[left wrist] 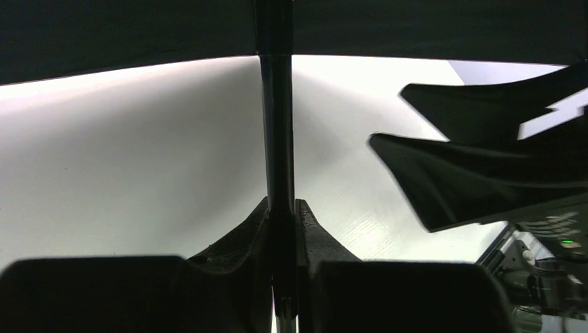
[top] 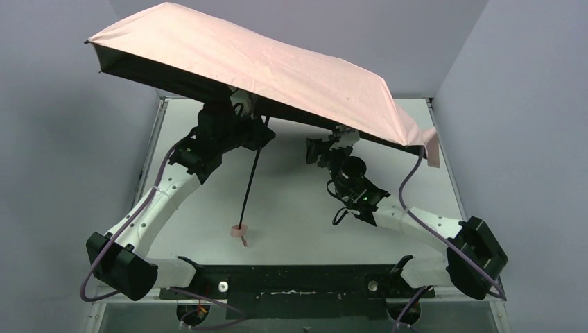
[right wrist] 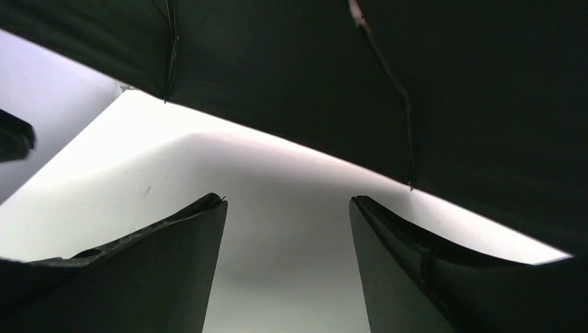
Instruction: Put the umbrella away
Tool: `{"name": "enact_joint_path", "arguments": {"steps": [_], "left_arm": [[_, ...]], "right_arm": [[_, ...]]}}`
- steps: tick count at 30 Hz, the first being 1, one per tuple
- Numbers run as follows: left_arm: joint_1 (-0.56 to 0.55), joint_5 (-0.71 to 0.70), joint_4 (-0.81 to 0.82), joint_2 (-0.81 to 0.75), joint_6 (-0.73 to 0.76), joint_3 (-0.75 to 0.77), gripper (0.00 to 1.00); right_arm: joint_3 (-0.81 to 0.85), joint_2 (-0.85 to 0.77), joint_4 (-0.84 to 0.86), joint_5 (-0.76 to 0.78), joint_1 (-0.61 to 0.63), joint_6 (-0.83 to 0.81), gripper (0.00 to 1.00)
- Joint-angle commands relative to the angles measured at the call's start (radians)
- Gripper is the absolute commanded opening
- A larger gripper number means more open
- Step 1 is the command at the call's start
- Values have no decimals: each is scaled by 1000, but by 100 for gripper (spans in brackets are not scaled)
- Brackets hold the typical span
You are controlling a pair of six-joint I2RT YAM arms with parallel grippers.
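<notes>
Well, one umbrella stands open above the table, its pink canopy tilted down to the right and its pink handle seemingly touching the table, though the view is too small to be sure. Two grippers: the left gripper is clamped on the umbrella's black shaft; the right gripper hangs under the canopy's black underside, fingers well apart, holding nothing

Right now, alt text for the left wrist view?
The left gripper is shut on the black umbrella shaft, which runs straight up the middle to the black underside of the canopy. The white table lies behind.
</notes>
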Motion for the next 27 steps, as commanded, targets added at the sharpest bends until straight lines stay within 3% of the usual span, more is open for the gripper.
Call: {"name": "enact_joint_path", "arguments": {"steps": [1, 9, 17, 21, 27], "left_arm": [[-22, -83, 51, -32, 62, 45, 0], [-85, -227, -3, -27, 139, 49, 0], [-100, -223, -3, -19, 145, 45, 0], [-102, -209, -1, -14, 143, 42, 0], [-112, -209, -3, -13, 150, 41, 0]], "right_arm": [[30, -74, -39, 47, 3, 26, 68], [121, -62, -23, 4, 3, 316, 69], [213, 25, 144, -65, -2, 621, 69], [282, 90, 212, -80, -3, 702, 68], [395, 170, 177, -80, -8, 745, 67]]}}
